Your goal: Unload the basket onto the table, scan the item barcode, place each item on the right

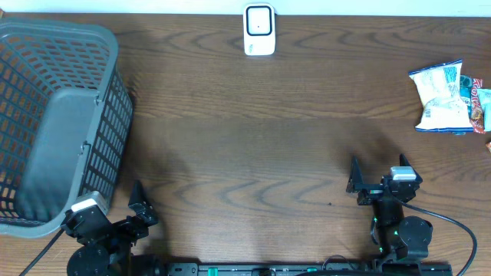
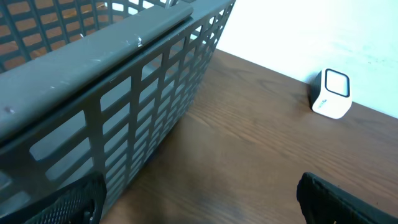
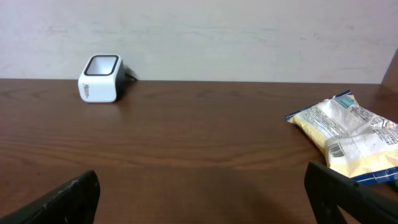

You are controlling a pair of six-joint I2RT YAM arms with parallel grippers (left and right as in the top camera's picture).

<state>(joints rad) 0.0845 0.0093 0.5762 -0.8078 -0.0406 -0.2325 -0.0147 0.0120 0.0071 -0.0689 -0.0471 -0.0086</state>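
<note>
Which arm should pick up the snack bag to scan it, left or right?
Right. The snack bag lies on the right side, nearer the open right gripper; the left gripper, also open, sits by the basket at the far left.

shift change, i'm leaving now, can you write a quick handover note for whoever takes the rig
Left gripper: open, empty, beside the grey basket.
Right gripper: open, empty, near the front edge.
Snack bag lies at the far right; white scanner stands at the far edge, centre.
Done: nothing, bag untouched.
Left: grasp the bag, show its barcode to the scanner.
</note>
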